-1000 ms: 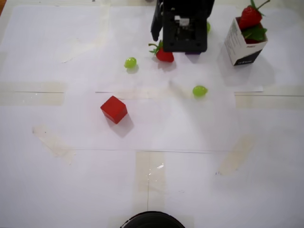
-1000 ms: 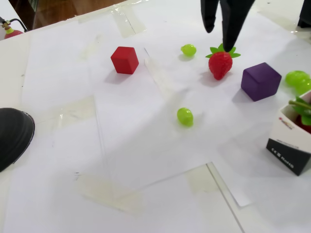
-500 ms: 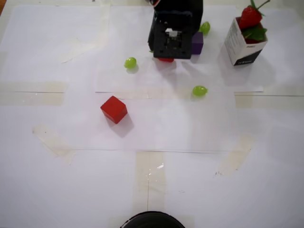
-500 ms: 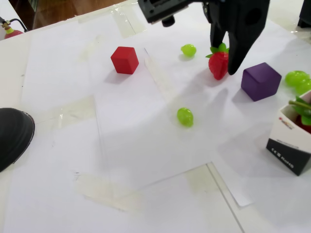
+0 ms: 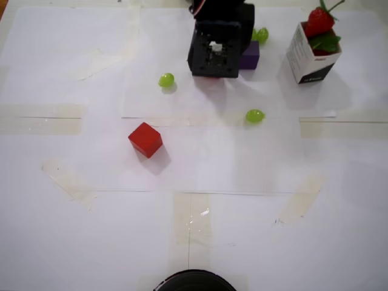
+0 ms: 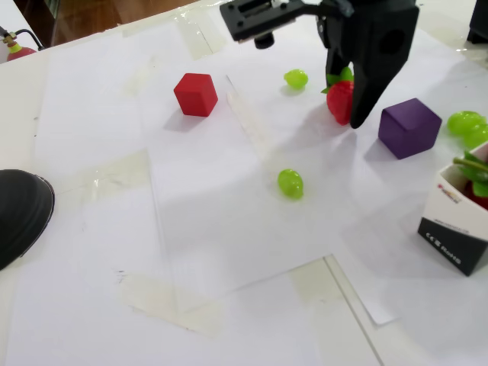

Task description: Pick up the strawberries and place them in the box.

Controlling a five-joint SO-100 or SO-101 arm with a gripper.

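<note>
The arm point(image 5: 215, 42) is matte black throughout, built from blocky, hard-edged plastic housings. In the overhead view its upper face is a roughly square black block with a small white patch near the middle and faint pale specks around it; a sliver of red shows at its top edge. In the fixed view the gripper point(image 6: 347, 107) has a broad, flat black finger point(image 6: 377, 57) tapering to a blunt tip, with a round hole in its face. A flat black bracket point(image 6: 255, 15) juts sideways, bearing slots and a short cylindrical stub beneath.
</note>
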